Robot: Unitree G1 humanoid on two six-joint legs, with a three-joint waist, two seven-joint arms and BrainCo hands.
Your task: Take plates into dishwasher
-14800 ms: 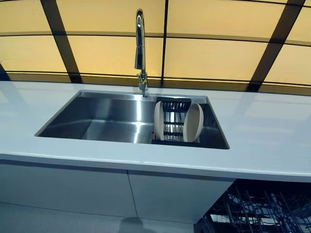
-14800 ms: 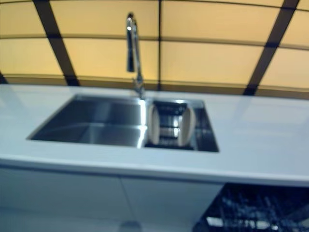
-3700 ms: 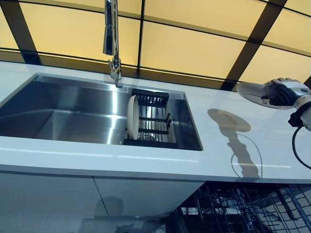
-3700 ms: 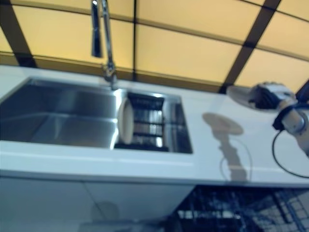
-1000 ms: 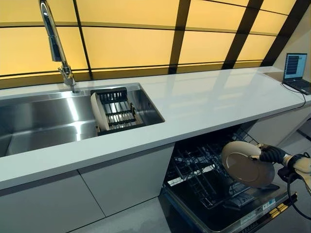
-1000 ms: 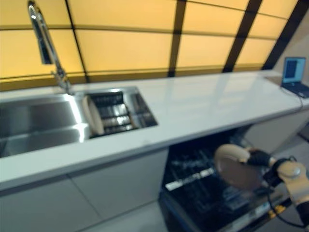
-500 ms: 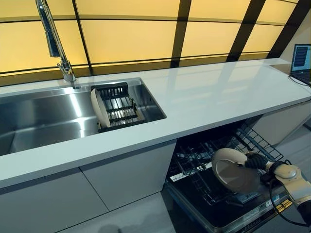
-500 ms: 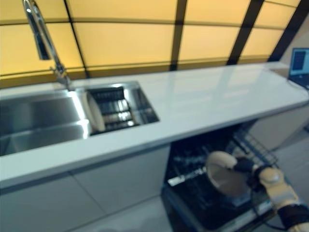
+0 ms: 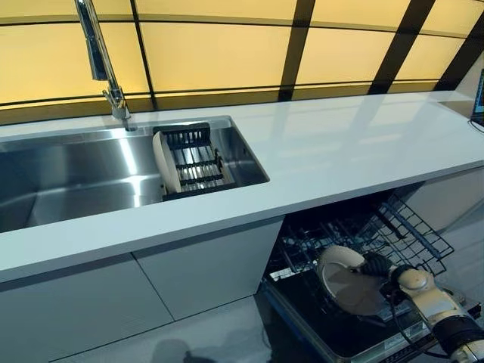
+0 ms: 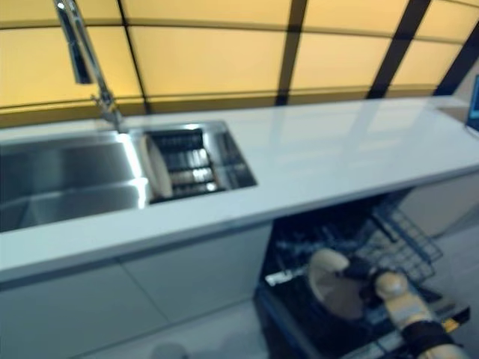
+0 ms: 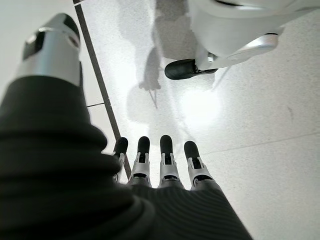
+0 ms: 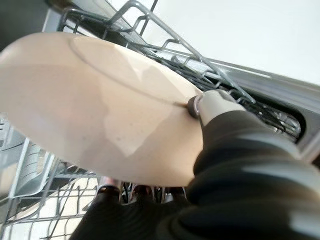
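Note:
My right hand (image 9: 378, 266) is shut on a beige plate (image 9: 346, 278) and holds it low over the pulled-out lower rack (image 9: 408, 231) of the open dishwasher. In the right wrist view the plate (image 12: 100, 105) fills the picture, pinched at its rim by my thumb, with the rack wires (image 12: 165, 40) just behind it. A second beige plate (image 9: 165, 162) stands on edge in the black drying rack (image 9: 193, 160) inside the sink (image 9: 76, 178). My left hand (image 11: 160, 160) hangs by the floor, fingers straight and empty.
A white countertop (image 9: 355, 147) runs over the dishwasher and grey cabinet doors (image 9: 204, 276). A tall chrome tap (image 9: 102, 64) stands behind the sink. The open dishwasher door (image 9: 333, 333) juts out over the floor.
My right hand has brought the plate over the lower rack. The camera has turned a good deal, so the sink sits more to the left in view.

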